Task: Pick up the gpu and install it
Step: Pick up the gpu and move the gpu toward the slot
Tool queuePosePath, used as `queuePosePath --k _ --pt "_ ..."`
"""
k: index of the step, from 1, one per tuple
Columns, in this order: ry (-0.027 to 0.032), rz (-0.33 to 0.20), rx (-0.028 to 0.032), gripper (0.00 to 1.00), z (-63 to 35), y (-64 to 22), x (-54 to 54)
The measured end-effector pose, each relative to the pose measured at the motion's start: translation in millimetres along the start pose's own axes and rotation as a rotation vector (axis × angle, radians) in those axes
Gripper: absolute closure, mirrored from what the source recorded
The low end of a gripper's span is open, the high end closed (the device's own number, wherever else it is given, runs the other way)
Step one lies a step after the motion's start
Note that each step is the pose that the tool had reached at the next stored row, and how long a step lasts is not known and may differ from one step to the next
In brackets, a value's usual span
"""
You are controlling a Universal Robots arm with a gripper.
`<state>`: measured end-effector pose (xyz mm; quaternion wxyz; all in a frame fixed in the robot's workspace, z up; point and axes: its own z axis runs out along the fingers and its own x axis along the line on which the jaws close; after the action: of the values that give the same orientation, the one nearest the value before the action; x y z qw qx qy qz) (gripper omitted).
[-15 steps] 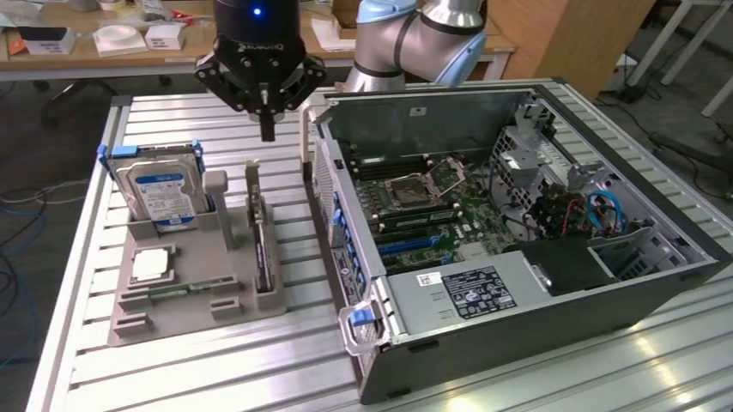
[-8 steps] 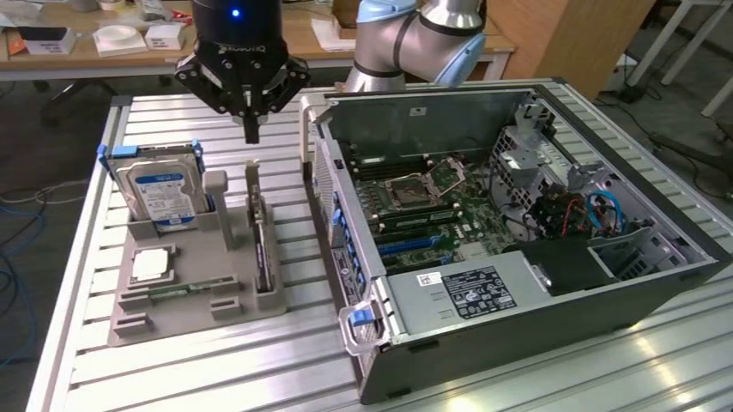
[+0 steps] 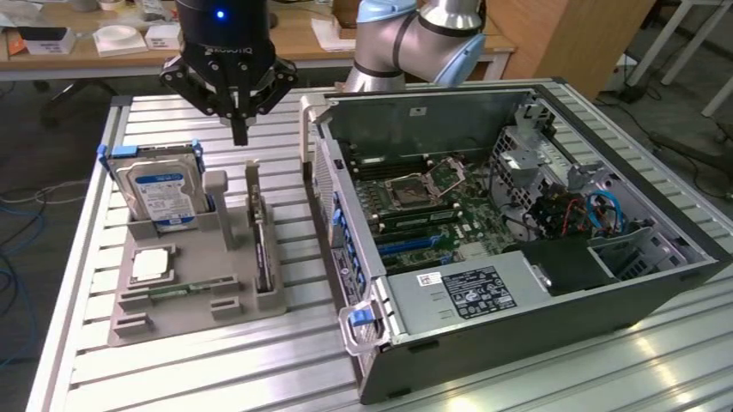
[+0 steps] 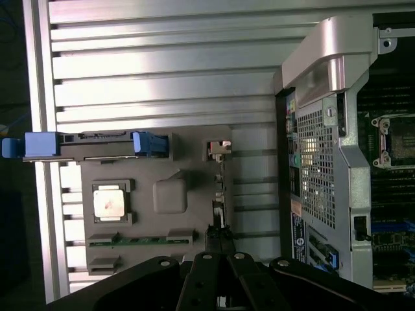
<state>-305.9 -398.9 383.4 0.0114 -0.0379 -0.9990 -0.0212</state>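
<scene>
Gripper [image 3: 239,137] closed, hovering above upright gpu [image 3: 263,249], apparently not touching.

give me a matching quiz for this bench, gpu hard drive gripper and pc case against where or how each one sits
Things:
1 gpu
2 hard drive
3 gripper
4 pc case

States:
a lying open at the exterior view's right
b shut, above the tray
c on edge in the tray slot nearest the pc case
d upright in the tray, blue-white label facing out

Pairs: 1-c, 2-d, 3-b, 4-a
</scene>
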Motion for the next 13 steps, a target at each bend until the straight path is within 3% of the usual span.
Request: queuePosePath --k 10,13 --pt "-0.0001 0.0 0.0 0.9 0.0 0.0 0.0" --pt "0.0 0.0 0.0 0.84 0.0 0.0 0.0"
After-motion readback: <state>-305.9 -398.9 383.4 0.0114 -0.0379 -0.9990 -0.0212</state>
